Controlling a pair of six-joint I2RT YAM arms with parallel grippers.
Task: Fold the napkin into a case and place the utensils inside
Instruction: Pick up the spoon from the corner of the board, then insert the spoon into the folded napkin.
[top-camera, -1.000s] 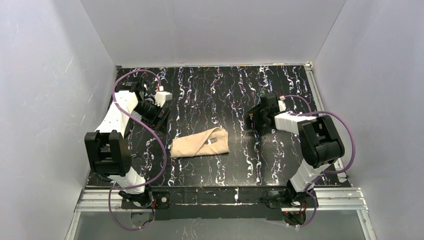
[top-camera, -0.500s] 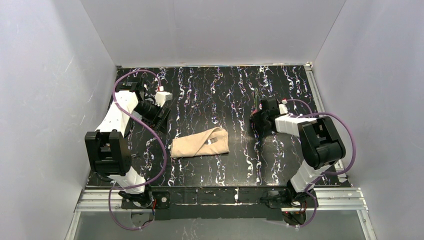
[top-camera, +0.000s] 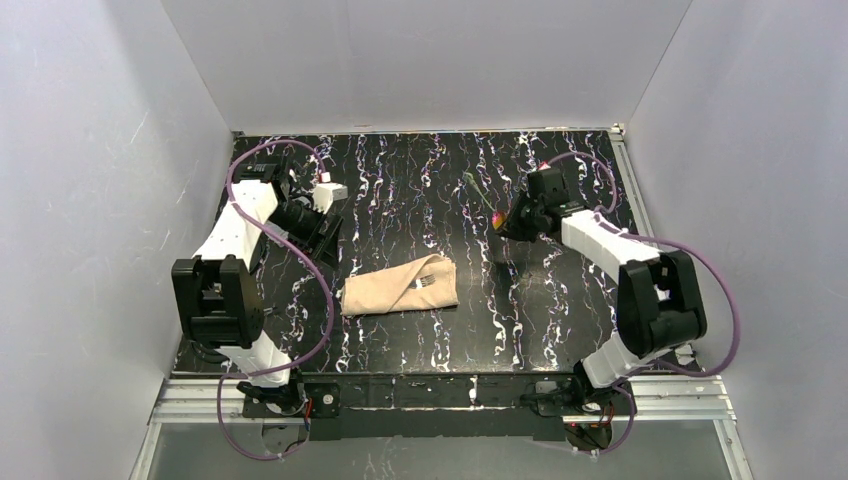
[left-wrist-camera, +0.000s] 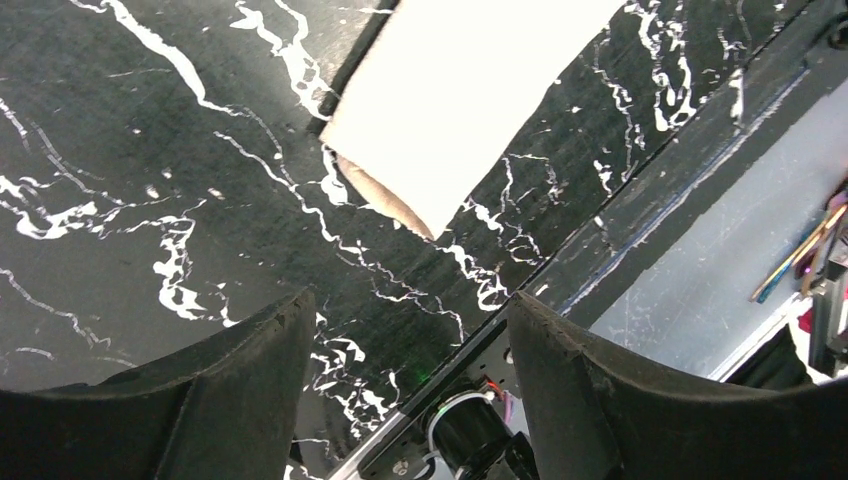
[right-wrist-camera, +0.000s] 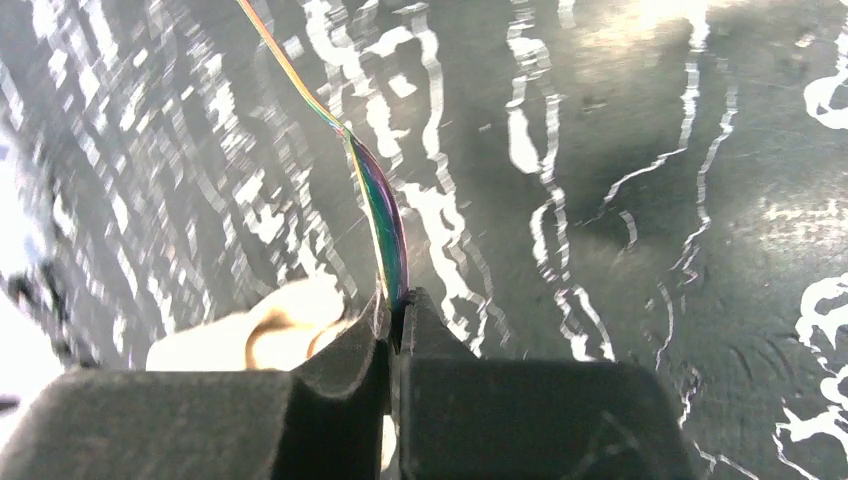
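Metal spoon (right-wrist-camera: 380, 215) clamped near its bowl in right gripper (right-wrist-camera: 395, 318); carry low, slide handle-first into case (top-camera: 400, 286) beside fork (top-camera: 425, 283); left gripper (left-wrist-camera: 400, 350) gapes empty.

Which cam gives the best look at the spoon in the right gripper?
Right wrist. The spoon runs up the frame, seen edge-on and pinched between the shut right gripper fingertips. Top external shows it only as a tiny sliver poking out from the gripper toward the back of the table. Left wrist doesn't show it.
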